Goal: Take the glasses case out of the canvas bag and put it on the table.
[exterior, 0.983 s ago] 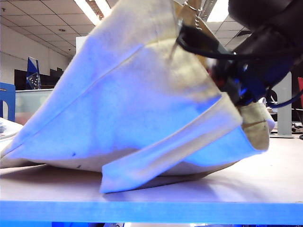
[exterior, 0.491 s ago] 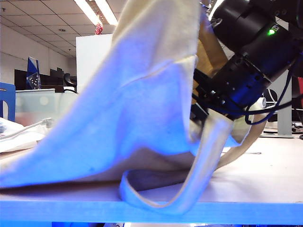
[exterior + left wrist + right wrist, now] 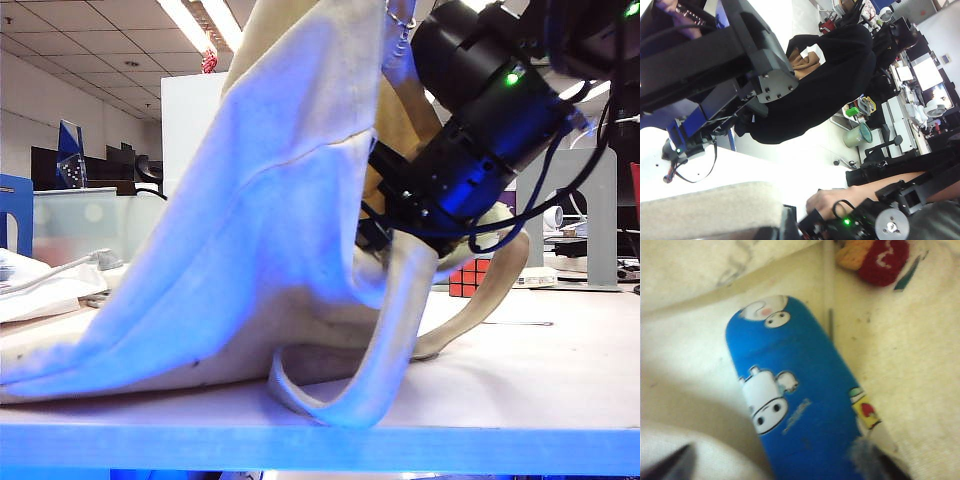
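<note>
The beige canvas bag (image 3: pixel 250 230) is hoisted by its top above the table (image 3: pixel 530 370), its mouth facing right. My left gripper (image 3: pixel 785 225) is shut on a fold of the bag's cloth (image 3: pixel 715 210); the exterior view does not show it. My right arm (image 3: pixel 470 150) reaches into the bag's mouth, so that gripper is hidden there. In the right wrist view the blue glasses case (image 3: pixel 795 390) with white cartoon figures lies on the bag's lining (image 3: pixel 910 365). My right gripper (image 3: pixel 772 466) is open, its fingertips (image 3: pixel 670 465) straddling the case's near end.
A small Rubik's cube (image 3: pixel 469 279) stands on the table behind the bag. One strap (image 3: pixel 390 340) hangs in a loop down to the blue front edge (image 3: pixel 320 450). White items and a cable (image 3: pixel 50 285) lie at the far left. A red-and-tan charm (image 3: pixel 872 255) lies inside the bag.
The bag's mouth has been drawn upward and to the left, letting the strap drop into a loop. My right arm has pushed down into the opening. The Rubik's cube has come into sight.
</note>
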{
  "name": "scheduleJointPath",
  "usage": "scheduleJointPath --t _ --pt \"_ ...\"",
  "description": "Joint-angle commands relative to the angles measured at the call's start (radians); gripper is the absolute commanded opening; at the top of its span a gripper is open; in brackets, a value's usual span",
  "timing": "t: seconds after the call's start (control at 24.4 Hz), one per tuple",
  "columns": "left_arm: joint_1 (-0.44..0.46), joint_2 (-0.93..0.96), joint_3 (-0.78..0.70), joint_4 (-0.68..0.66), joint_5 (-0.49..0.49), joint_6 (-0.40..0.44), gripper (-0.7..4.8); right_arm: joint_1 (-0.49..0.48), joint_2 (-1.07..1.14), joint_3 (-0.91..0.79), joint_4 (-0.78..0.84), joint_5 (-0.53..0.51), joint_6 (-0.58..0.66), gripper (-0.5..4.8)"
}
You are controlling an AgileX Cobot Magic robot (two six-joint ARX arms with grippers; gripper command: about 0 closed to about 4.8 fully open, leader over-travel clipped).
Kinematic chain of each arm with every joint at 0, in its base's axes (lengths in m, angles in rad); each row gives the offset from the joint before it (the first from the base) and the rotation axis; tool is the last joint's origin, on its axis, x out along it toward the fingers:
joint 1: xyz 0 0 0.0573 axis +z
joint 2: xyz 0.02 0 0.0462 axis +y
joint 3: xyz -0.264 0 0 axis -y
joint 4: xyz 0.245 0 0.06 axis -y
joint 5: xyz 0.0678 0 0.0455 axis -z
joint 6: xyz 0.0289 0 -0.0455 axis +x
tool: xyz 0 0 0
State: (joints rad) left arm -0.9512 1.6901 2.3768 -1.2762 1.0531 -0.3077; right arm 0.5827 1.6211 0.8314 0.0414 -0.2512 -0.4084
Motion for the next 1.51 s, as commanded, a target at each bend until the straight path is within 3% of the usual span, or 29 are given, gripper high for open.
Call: scheduleJointPath --t 0.04,0.2,0.45,0.49,0.57,0.61,0.74,0.78,0.86,0.9,1.06,1.19,1.27,1.43,1.51 --pt "-0.01 -0.019 0.014 0.073 0.146 -0.007 -0.06 -0.048 0.028 -0.003 0.016 0.052 -0.012 4.74" --pt "-0.011 -0.019 0.014 0.068 0.179 -0.01 -0.06 -0.093 0.124 0.042 0.003 0.058 -0.011 4.79" --pt "-0.012 -0.019 0.014 0.051 0.193 -0.018 -0.06 -0.079 0.249 0.137 -0.065 0.072 0.017 4.79" --pt "-0.012 -0.019 0.014 0.051 0.193 -0.018 -0.06 -0.065 0.277 0.167 -0.138 0.042 0.035 4.79" --pt "-0.011 -0.019 0.014 0.051 0.188 0.003 -0.06 -0.037 0.33 0.182 -0.225 0.027 0.047 4.23" --pt "-0.003 -0.019 0.014 0.053 0.171 0.026 -0.06 0.0 0.357 0.179 -0.269 0.007 0.075 3.48" --pt "0.066 -0.019 0.014 0.05 0.007 0.068 -0.06 0.07 0.316 0.18 -0.309 -0.015 0.107 3.06" --pt "0.137 -0.019 0.014 0.05 -0.111 0.076 -0.06 0.082 0.277 0.18 -0.322 -0.014 0.147 3.04" --pt "0.237 -0.019 0.013 0.049 -0.24 0.103 -0.06 0.079 0.226 0.18 -0.323 -0.014 0.171 3.01" --pt "0.322 -0.016 0.011 0.049 -0.407 0.141 -0.06 0.078 0.172 0.18 -0.327 -0.01 0.173 2.91" --pt "0.588 0.07 -0.001 0.051 -0.681 0.176 -0.06 0.08 0.023 0.181 -0.33 -0.014 0.174 2.73" --pt "0.645 0.154 -0.001 0.067 -0.875 0.181 -0.06 0.08 -0.07 0.181 -0.374 -0.034 0.176 2.72" --pt "0.645 0.196 -0.001 0.11 -0.941 0.184 -0.06 0.08 -0.118 0.18 -0.396 -0.039 0.207 2.72" --pt "0.645 0.333 -0.001 0.102 -0.953 0.162 -0.06 0.078 -0.22 0.18 -0.449 -0.056 0.194 2.69" --pt "0.641 0.348 -0.001 0.042 -0.825 0.163 -0.06 0.081 -0.179 0.162 -0.491 -0.059 0.155 2.7"
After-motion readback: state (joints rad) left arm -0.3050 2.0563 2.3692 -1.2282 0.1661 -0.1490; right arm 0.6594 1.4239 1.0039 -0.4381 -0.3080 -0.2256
